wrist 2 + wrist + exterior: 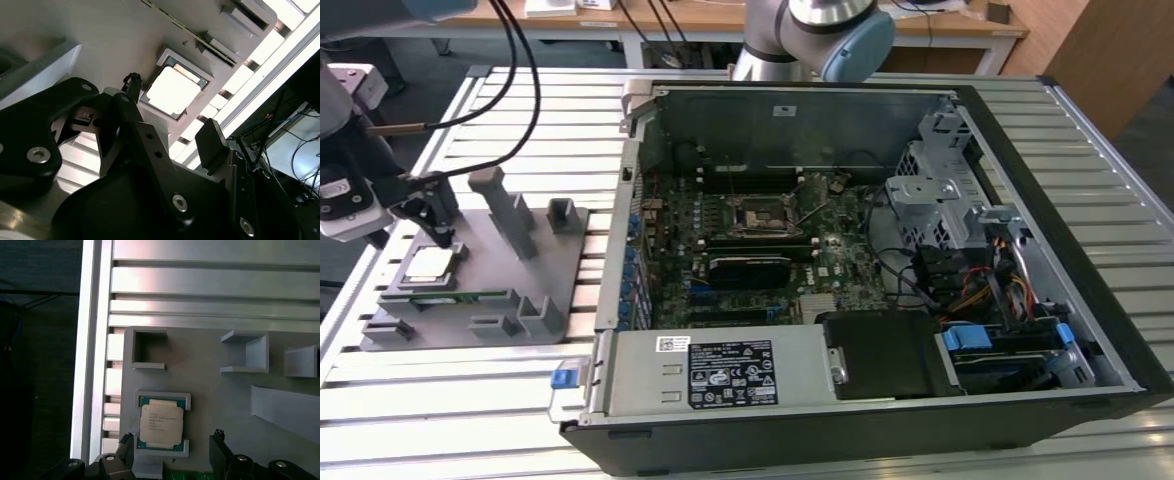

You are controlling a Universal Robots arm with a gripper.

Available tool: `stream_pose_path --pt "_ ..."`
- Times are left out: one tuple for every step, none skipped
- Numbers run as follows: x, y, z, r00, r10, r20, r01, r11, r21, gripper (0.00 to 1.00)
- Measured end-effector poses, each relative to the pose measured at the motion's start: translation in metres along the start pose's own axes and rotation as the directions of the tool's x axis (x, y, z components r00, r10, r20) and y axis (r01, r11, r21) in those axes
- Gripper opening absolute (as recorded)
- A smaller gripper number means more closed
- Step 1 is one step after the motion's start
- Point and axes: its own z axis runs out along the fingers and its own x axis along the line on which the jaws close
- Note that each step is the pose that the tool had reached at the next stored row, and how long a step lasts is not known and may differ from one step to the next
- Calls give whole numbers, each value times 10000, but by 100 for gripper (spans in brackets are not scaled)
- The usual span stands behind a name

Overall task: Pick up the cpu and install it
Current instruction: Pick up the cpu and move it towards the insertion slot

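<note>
CPU (161, 424) sits flat in its fixture (210, 400) nest, which keeps it located for pickup; fingers (220, 452) apart, straddling it from above, apparently not yet touching.

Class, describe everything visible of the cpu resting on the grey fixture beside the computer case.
The cpu, a small flat square chip with a pale silver metal top, faint print and a green rim, lies flat, top up, in a framed recess of the grey plastic fixture, at the exterior view's left of the open computer case. The black gripper hangs over it, fingers open either side, not gripping it.
</note>
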Motion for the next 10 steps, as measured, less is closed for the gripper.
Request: stream_pose_path --pt "1 -1 13 10000 -89 -4 89 10000 3 70" --pt "6 -3 28 9999 -102 -7 102 9999 5 70" --pt "11 -1 46 9999 -101 -5 101 9999 4 70" --pt "17 3 63 10000 -99 -5 99 10000 4 70" --pt "23 6 80 10000 -95 -5 95 10000 3 70" --pt "25 9 95 10000 -94 -5 94 10000 4 70" --pt "27 11 111 10000 -93 -5 93 10000 3 70" --pt "27 11 128 10000 -88 -5 88 10000 3 70" --pt "28 13 144 10000 -68 -1 68 10000 2 70" --pt "30 14 160 10000 -23 6 23 10000 2 70"
